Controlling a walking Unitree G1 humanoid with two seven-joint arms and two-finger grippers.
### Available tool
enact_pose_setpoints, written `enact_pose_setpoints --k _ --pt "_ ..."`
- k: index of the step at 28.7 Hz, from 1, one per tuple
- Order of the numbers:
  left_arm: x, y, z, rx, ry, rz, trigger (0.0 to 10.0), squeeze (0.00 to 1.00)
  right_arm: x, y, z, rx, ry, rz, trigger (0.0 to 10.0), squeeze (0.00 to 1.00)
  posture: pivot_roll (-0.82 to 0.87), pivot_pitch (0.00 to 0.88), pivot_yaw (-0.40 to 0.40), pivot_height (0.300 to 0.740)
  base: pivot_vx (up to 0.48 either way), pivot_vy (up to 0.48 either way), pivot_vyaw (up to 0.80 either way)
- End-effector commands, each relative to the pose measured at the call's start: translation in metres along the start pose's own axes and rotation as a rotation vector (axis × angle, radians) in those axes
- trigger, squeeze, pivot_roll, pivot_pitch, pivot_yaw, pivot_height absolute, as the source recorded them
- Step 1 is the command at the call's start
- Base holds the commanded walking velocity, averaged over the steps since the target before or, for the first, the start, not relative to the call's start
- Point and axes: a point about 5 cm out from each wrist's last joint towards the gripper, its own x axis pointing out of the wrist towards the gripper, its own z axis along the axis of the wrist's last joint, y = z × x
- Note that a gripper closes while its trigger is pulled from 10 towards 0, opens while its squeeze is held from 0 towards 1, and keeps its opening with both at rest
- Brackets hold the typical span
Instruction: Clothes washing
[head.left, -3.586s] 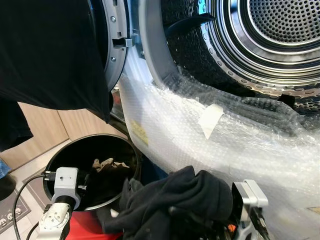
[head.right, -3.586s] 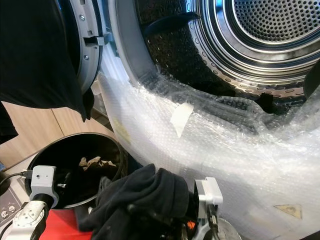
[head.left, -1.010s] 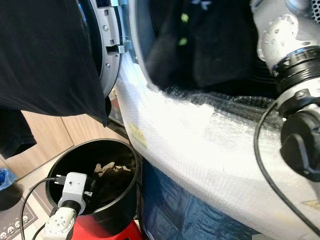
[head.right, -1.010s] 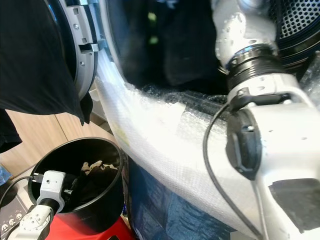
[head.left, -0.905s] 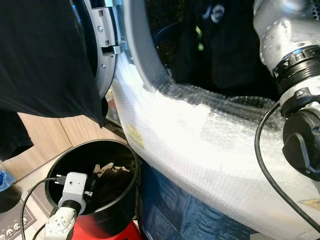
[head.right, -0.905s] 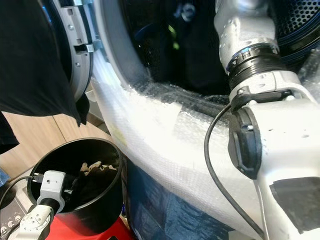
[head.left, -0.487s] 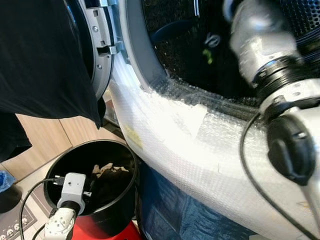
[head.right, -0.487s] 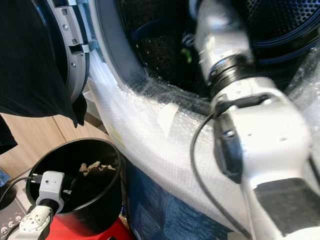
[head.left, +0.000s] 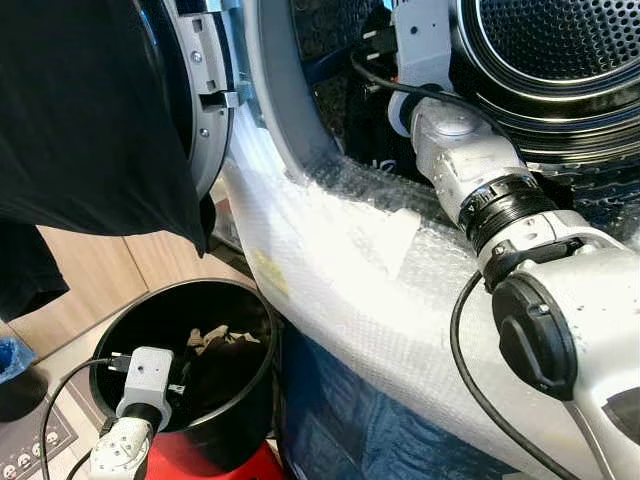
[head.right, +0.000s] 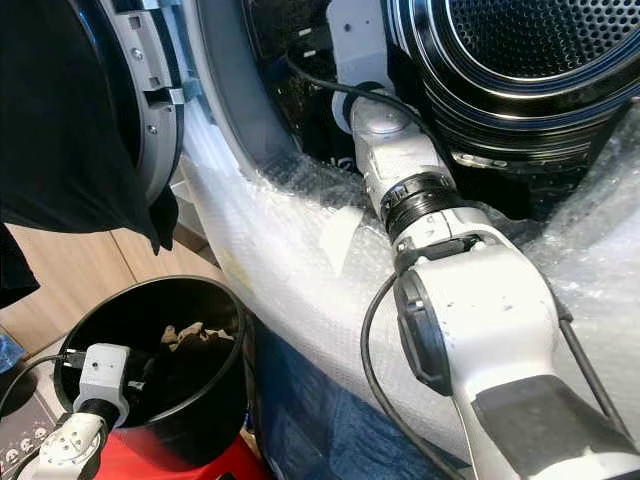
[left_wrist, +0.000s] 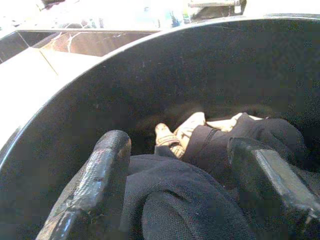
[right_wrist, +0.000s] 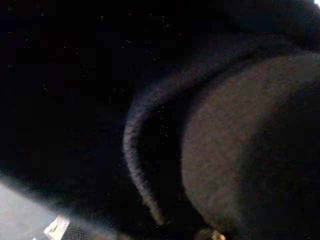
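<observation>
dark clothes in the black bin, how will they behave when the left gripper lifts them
The dark clothes lie crumpled in folds in the black bin, so they will probably droop and trail when lifted. A tan patterned piece lies against them and might drag along. The left gripper's fingers stand apart around the heap; soft cloth should bunch up rather than slip.

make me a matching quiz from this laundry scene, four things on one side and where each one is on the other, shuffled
Things:
1. right hand
2. left hand
3. dark clothes
4. bubble wrap

Places:
A. draped over the washer's front below the door opening
B. piled inside the black bin
C. reached into the washer drum
D. hovering at the bin's mouth, fingers open

Pairs: 1-C, 2-D, 3-B, 4-A
</observation>
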Motion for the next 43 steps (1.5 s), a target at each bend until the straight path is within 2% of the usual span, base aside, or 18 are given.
enact_pose_setpoints --k 1,9,11,15,20,24,26,28,31,32,33,34,35,39,43 --pt "-0.017 -0.021 -0.034 -0.011 0.162 -0.079 10.0 0.00 0.001 0.006 0.012 -0.008 -0.040 0.027 10.0 1.00 0.10 0.000 -0.022 0.740 0.000 0.000 0.00" --pt "-0.016 -0.020 -0.033 -0.014 0.159 -0.071 10.0 0.00 0.001 0.007 0.015 0.014 -0.068 0.049 10.0 1.00 0.09 0.000 -0.030 0.740 0.000 0.000 0.00" --pt "-0.017 -0.020 -0.033 -0.014 0.159 -0.073 10.0 0.00 0.000 0.004 0.016 0.013 -0.071 0.028 10.0 1.00 0.09 0.000 -0.030 0.740 0.000 0.000 0.00" --pt "-0.016 -0.020 -0.033 -0.017 0.157 -0.074 10.0 0.00 -0.001 -0.012 0.026 0.048 -0.091 -0.076 10.0 1.00 0.09 0.000 -0.028 0.740 0.000 0.000 0.00" --pt "-0.015 -0.020 -0.032 -0.013 0.158 -0.079 10.0 0.00 -0.001 -0.014 0.031 0.001 -0.087 -0.096 10.0 1.00 0.08 0.000 -0.026 0.740 0.000 0.000 0.00" --pt "-0.015 -0.020 -0.031 -0.008 0.161 -0.082 10.0 0.00 -0.002 -0.020 0.027 0.069 -0.066 -0.155 10.0 1.00 0.07 0.000 -0.026 0.740 0.000 0.000 0.00" --pt "-0.014 -0.020 -0.031 -0.007 0.161 -0.081 10.0 0.00 -0.001 -0.017 0.025 0.075 -0.065 -0.151 10.0 1.00 0.07 0.000 -0.024 0.740 0.000 0.000 0.00" --pt "-0.014 -0.020 -0.030 -0.009 0.158 -0.081 10.0 0.00 0.000 -0.002 0.018 0.046 -0.046 -0.086 10.0 1.00 0.07 0.000 -0.030 0.740 0.000 0.000 0.00" --pt "-0.013 -0.021 -0.030 -0.012 0.159 -0.081 10.0 0.00 -0.001 -0.013 0.012 0.096 -0.029 -0.151 10.0 1.00 0.08 0.000 -0.030 0.740 0.000 0.000 0.00" --pt "-0.013 -0.021 -0.030 -0.007 0.156 -0.080 10.0 0.00 -0.003 -0.026 0.013 0.199 -0.035 -0.208 10.0 1.00 0.10 0.000 -0.039 0.740 0.000 0.000 0.00" --pt "-0.013 -0.020 -0.030 -0.003 0.155 -0.079 10.0 0.00 -0.003 -0.030 0.014 0.244 -0.039 -0.223 10.0 1.00 0.10 0.000 -0.039 0.740 0.000 0.000 0.00" --pt "-0.013 -0.020 -0.030 -0.003 0.155 -0.079 10.0 0.00 -0.003 -0.030 0.014 0.244 -0.039 -0.223 10.0 1.00 0.10 0.000 -0.039 0.740 0.000 0.000 0.00" --pt "-0.014 -0.011 -0.030 -0.015 0.154 -0.040 10.0 0.00 -0.005 -0.037 0.035 0.249 -0.113 -0.241 10.0 1.00 0.09 0.000 -0.034 0.740 0.000 0.000 0.00" --pt "-0.015 -0.008 -0.030 -0.004 0.157 -0.041 10.0 0.00 -0.012 -0.055 0.065 0.223 -0.227 -0.336 10.0 1.00 0.09 0.005 -0.038 0.740 0.000 0.000 0.00" --pt "-0.016 -0.012 -0.032 -0.007 0.162 -0.055 10.0 0.00 -0.006 -0.038 0.042 0.161 -0.154 -0.256 10.0 1.00 0.08 0.006 -0.036 0.740 0.000 0.000 0.00"
